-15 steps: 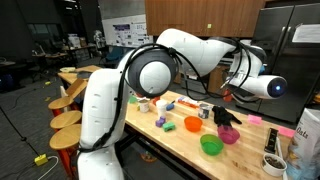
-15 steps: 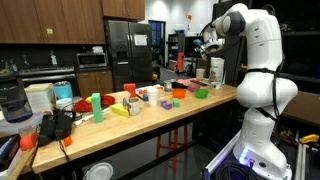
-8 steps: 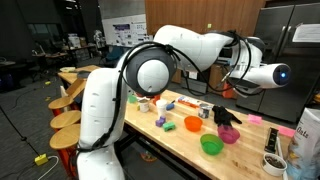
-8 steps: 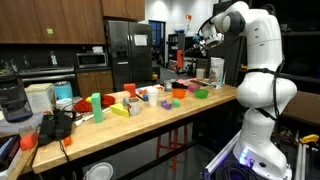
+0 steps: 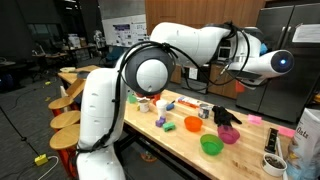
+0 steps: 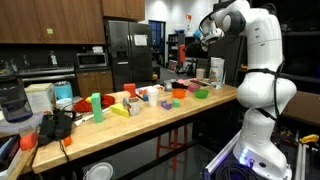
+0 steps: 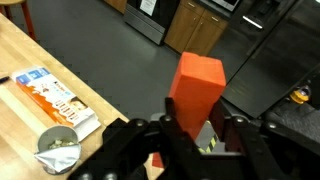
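High above the dark floor (image 7: 110,50), hovering near the wooden table (image 7: 40,60) and its edge. Gripping the orange block (image 7: 197,85) with the gripper (image 7: 197,135), clenching on both sides. Seemingly finishing the lift, not yet placing it anywhere.

In the wrist view the gripper (image 7: 196,138) comes in from the bottom edge, its dark jaws closed against the two sides of an upright orange block (image 7: 197,88), whose top stands well clear of them. Behind the block lies a dark grey floor (image 7: 110,50). At the left runs the wooden tabletop (image 7: 25,125), which carries a flat printed box (image 7: 52,98) and, just beside it, a small open can (image 7: 58,153) whose contents are too blurred to tell. Wooden cabinets (image 7: 205,14) line the top edge.
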Motion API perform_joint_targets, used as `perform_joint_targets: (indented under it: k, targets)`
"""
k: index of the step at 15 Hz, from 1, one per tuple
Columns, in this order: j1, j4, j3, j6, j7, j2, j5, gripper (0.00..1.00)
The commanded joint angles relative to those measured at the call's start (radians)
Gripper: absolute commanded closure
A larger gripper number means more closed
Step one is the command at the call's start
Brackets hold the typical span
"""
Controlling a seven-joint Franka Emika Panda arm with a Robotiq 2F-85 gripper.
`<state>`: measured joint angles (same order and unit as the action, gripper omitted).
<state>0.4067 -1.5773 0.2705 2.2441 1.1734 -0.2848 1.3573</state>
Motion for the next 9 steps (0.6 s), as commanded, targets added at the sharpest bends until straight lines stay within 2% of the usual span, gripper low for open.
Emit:
perform_joint_targets:
  k: [1,4,5,9]
  targets:
    - [-0.018,-0.003,0.01,0.079,-0.011,0.024,0.017,0.87]
    - [-0.024,-0.005,0.008,0.132,-0.011,0.029,0.016,0.87]
    - [-0.014,0.015,0.008,0.093,0.001,0.003,0.003,0.62]
    - [-0.017,0.015,0.007,0.113,0.001,0.006,0.002,0.62]
